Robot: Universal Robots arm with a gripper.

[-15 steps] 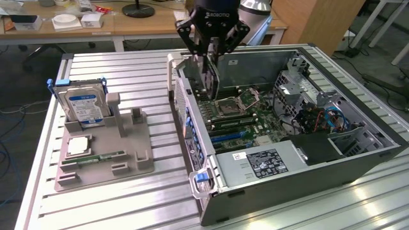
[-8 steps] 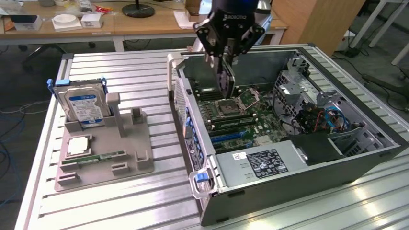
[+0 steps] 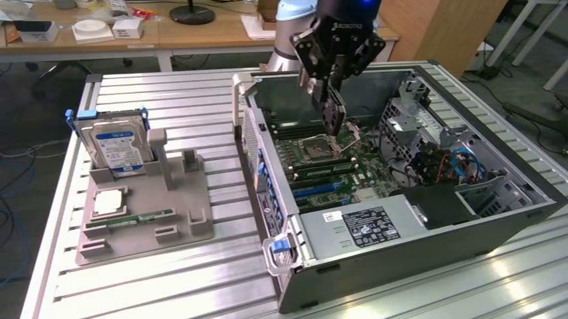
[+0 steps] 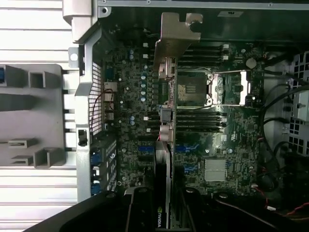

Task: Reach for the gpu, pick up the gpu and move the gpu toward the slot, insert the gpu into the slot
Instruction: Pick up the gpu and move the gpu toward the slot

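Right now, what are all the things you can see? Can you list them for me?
table: one, silver slats, under everything
computer case: one, grey, lying open on the table
motherboard: one, green, inside the case
holder: one, grey, on the table at the exterior view's left of the case
hard drive: one, silver with a blue label, standing upright in the holder
memory stick: one, green, lying flat on the holder
gpu: one, dark card with a silver bracket, hanging over the motherboard
arm: one, pale silver-blue, above the case
tool: one, black, shut on the gpu
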